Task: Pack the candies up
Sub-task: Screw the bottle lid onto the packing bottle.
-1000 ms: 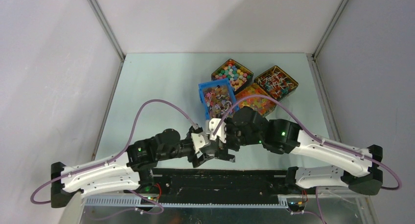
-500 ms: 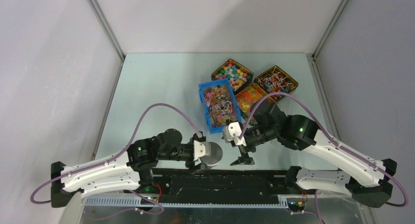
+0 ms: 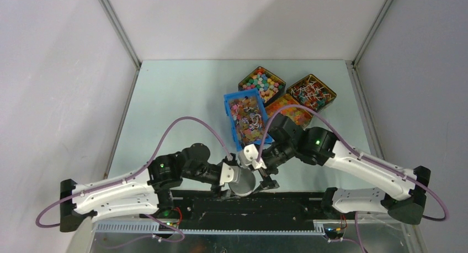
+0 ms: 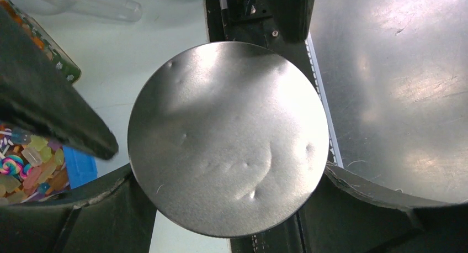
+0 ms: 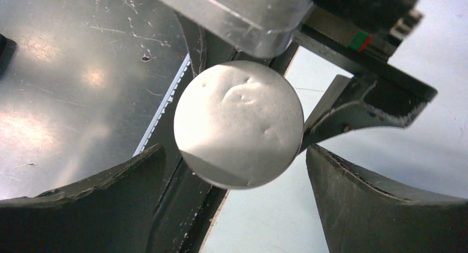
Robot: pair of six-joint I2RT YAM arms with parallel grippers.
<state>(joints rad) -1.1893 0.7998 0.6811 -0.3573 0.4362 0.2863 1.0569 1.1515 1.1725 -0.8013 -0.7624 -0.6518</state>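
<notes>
Table edge (image 3: 301, 179) — left gripper (image 3: 237, 182) clasps round tin (image 4: 226, 137), right gripper (image 3: 266, 178) wide beside it

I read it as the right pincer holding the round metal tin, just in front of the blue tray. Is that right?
Not quite. The left pincer holds the round metal tin. The left wrist view shows its fingers against both sides of it. The right pincer is open and holds nothing. The tin is indeed just in front of the blue tray.
</notes>
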